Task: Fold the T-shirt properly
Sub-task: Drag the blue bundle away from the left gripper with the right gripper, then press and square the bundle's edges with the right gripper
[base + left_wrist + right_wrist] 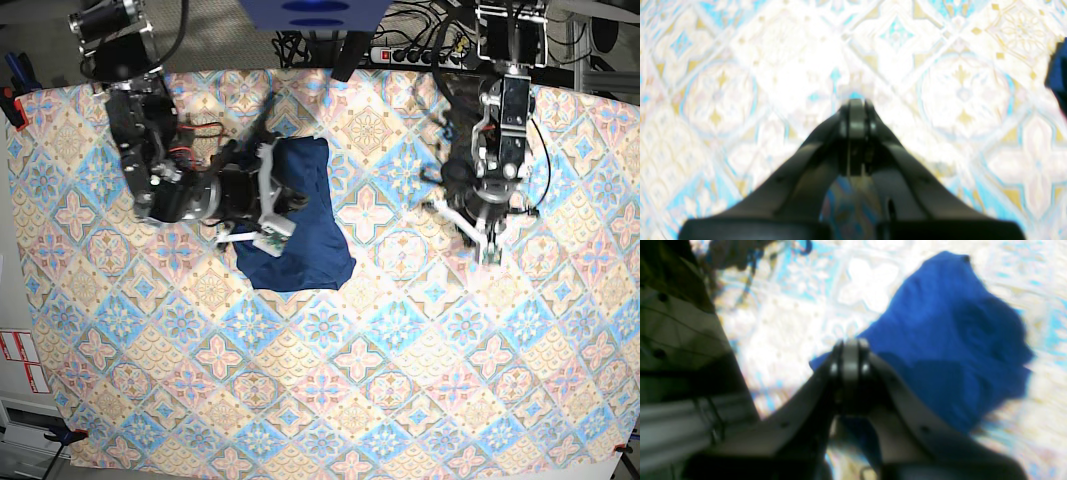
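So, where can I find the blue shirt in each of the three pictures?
Left wrist: only a dark blue sliver of the shirt at the right edge.
Right wrist: centre right, beyond the shut right pincer.
Base: upper left of centre.
Shared landmark: the patterned tablecloth.

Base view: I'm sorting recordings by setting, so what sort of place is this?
Probably a robotics lab bench, not a home: two robot arms stand over a table under a patterned cloth, a power strip with cables lies at the far edge, and a blue T-shirt is laid out.
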`<state>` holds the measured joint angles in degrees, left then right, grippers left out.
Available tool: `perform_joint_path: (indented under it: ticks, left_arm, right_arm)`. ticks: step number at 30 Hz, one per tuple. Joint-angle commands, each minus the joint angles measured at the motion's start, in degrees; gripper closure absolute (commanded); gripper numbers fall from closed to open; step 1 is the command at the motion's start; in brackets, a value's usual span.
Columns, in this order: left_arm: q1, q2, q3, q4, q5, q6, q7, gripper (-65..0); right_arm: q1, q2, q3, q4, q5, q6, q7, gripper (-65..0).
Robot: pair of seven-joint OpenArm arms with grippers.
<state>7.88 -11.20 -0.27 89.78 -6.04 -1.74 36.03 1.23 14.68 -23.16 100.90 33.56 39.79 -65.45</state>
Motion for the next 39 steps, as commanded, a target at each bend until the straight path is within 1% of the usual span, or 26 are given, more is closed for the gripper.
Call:
perform_joint_path:
  ticks: [1, 5, 10, 14, 18, 21, 25, 28, 31, 35, 39]
  left_arm:
    - [1.13, -0.01, -0.74, 2.66, 0.02, 0.02, -0.91, 0.0]
    - [5.44, 0.26, -1.44, 6.44, 0.02, 0.02, -0.91, 0.0]
    - [7.37, 0.34, -1.44, 7.32, -0.07, 0.02, -1.17, 0.0]
    - [7.37, 0.34, -1.44, 7.32, -0.07, 0.02, -1.09, 0.0]
    - [7.37, 0.34, -1.44, 7.41, -0.07, 0.02, -1.09, 0.0]
    - [7.29, 0.34, -1.35, 7.41, -0.07, 0.02, -1.00, 0.0]
    - [7.11, 0.34, -1.35, 7.41, -0.07, 0.02, -1.00, 0.0]
    - [7.11, 0.34, -1.35, 7.41, -0.07, 0.02, -1.00, 0.0]
    - [7.11, 0.34, -1.35, 7.41, -0.07, 0.02, -1.00, 0.0]
    - [6.93, 0.43, -1.18, 7.41, -0.07, 0.02, -1.17, 0.0]
    - [6.49, 0.43, -1.09, 7.41, -0.07, 0.02, -1.17, 0.0]
  right_arm:
    - [1.36, -1.09, -0.36, -0.73, 1.38, 0.21, 1.05, 0.0]
    - [4.61, -5.05, -1.06, -8.29, 1.38, 0.21, 1.14, 0.0]
    - [7.16, -9.53, -0.97, -16.81, 1.30, 0.21, 1.41, 0.0]
    - [8.30, -10.94, -0.97, -24.46, 1.30, 0.21, 7.12, 0.0]
    - [8.57, -12.61, -0.62, -32.29, 1.30, 0.21, 11.52, 0.0]
    - [8.66, -12.79, -0.62, -36.51, 0.94, 0.21, 15.12, 0.0]
    - [8.83, -12.79, 0.17, -38.53, -5.03, 0.21, 18.20, 0.0]
    - [8.74, -12.79, 6.23, -38.44, -10.48, 0.21, 18.20, 0.0]
    - [8.74, -12.79, 12.92, -38.44, -14.35, 0.21, 18.20, 0.0]
    - [8.83, -12.61, 19.25, -38.53, -16.55, 0.21, 18.29, 0.0]
    - [8.92, -12.52, 23.20, -38.53, -19.72, 0.21, 18.37, 0.0]
